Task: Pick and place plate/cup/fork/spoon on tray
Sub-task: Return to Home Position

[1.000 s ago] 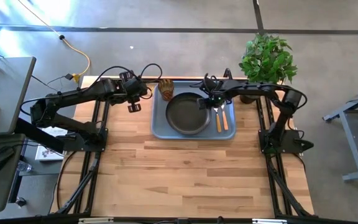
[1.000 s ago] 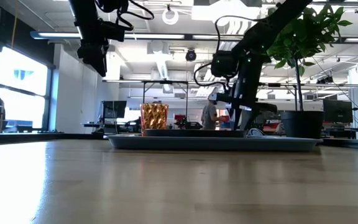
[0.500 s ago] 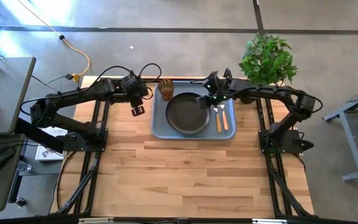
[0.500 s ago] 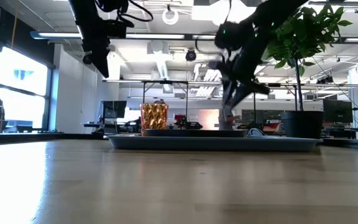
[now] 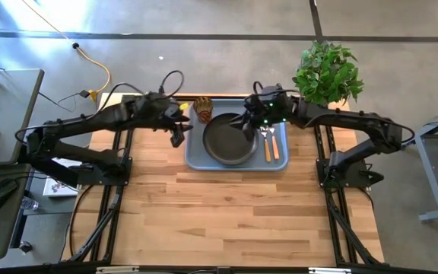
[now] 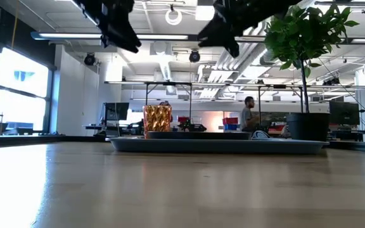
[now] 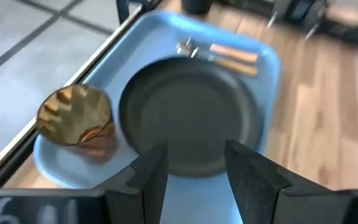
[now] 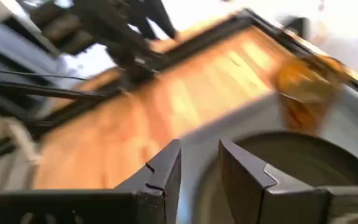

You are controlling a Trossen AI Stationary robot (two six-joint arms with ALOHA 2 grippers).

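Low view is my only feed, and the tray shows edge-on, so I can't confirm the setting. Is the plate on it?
Observer: Yes, the plate lies flat on the tray.
Operator: And the cutlery?
Observer: The orange-handled cutlery lies side by side on the tray, on the plate's right-arm side.
Operator: Tools empty?
Observer: The left tool and the right tool are both open, holding nothing.
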